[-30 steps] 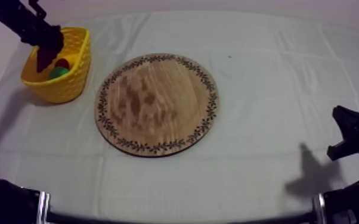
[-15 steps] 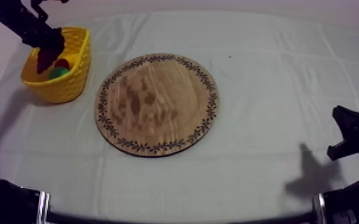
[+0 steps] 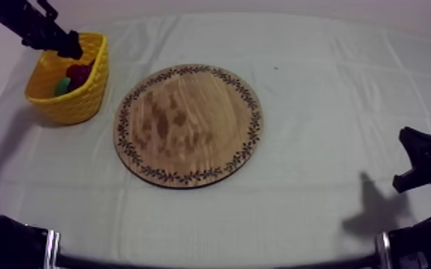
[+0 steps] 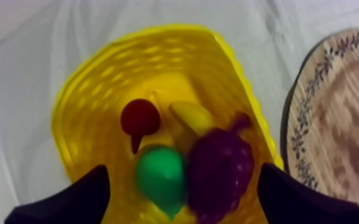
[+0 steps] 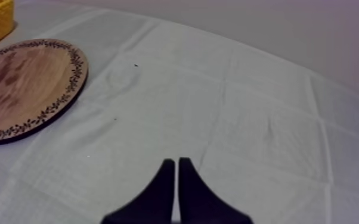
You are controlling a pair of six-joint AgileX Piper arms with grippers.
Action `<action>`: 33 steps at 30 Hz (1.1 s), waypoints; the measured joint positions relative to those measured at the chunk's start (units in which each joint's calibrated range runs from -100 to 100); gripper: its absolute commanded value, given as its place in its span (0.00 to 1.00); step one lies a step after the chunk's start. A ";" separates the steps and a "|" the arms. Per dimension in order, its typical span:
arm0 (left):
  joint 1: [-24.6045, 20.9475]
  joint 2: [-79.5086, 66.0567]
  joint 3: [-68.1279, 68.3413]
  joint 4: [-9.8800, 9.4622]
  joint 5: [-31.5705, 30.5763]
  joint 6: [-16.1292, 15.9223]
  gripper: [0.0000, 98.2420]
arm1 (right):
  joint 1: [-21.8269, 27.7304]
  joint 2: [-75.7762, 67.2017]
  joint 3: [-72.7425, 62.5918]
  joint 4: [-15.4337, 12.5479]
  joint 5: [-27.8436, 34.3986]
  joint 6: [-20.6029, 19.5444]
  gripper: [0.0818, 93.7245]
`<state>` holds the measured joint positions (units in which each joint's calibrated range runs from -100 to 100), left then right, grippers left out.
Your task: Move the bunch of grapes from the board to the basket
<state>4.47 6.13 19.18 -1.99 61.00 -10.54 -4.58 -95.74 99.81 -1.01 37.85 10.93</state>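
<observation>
1 table [image 3: 333, 79], grey-white cloth. 1 wooden board [image 3: 188, 125], centre of top view. 1 yellow basket [image 3: 89, 96], upper left. Left gripper [image 3: 72, 49] over basket rim, fingers spread, nothing held. Right gripper [image 5: 176, 164] low over cloth, fingers pressed together. 1 bunch of grapes [image 4: 220, 167] inside basket, touching pear [image 4: 160, 176]; banana [image 4: 192, 116], small red fruit [image 4: 140, 116] alongside.

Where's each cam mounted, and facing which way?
Top: above table, slanting down on round wooden board with patterned rim and yellow woven basket; left hand above basket.
Left wrist: on left arm, looking down into basket at purple bunch of grapes; hand open.
Right wrist: on right arm, facing across cloth; right hand shut.
Shared: all show board and basket.
</observation>
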 measured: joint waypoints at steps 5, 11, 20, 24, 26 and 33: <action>0.44 -1.91 -0.59 0.11 0.24 1.24 0.88 | 0.00 0.00 0.00 0.00 0.00 0.00 0.00; 0.45 -6.11 -0.29 1.99 0.20 1.63 0.59 | 0.00 0.00 0.00 0.00 0.00 0.00 0.00; -0.01 -16.00 3.73 4.88 -1.48 -0.64 0.26 | 0.00 0.00 0.00 0.00 0.00 0.00 0.00; -0.69 -22.39 7.74 6.32 -2.52 -1.95 0.12 | 0.00 0.00 0.00 0.00 0.00 0.00 0.00; -1.17 -25.48 10.02 7.28 -2.93 -2.73 0.06 | 0.00 0.00 0.00 0.00 0.00 0.00 0.00; -2.43 -37.96 20.03 8.33 -8.86 -2.00 0.00 | 0.00 0.00 0.00 0.00 0.00 0.00 0.00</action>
<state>2.04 -31.83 39.21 6.34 52.15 -12.54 -4.58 -95.74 99.81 -1.01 37.85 10.93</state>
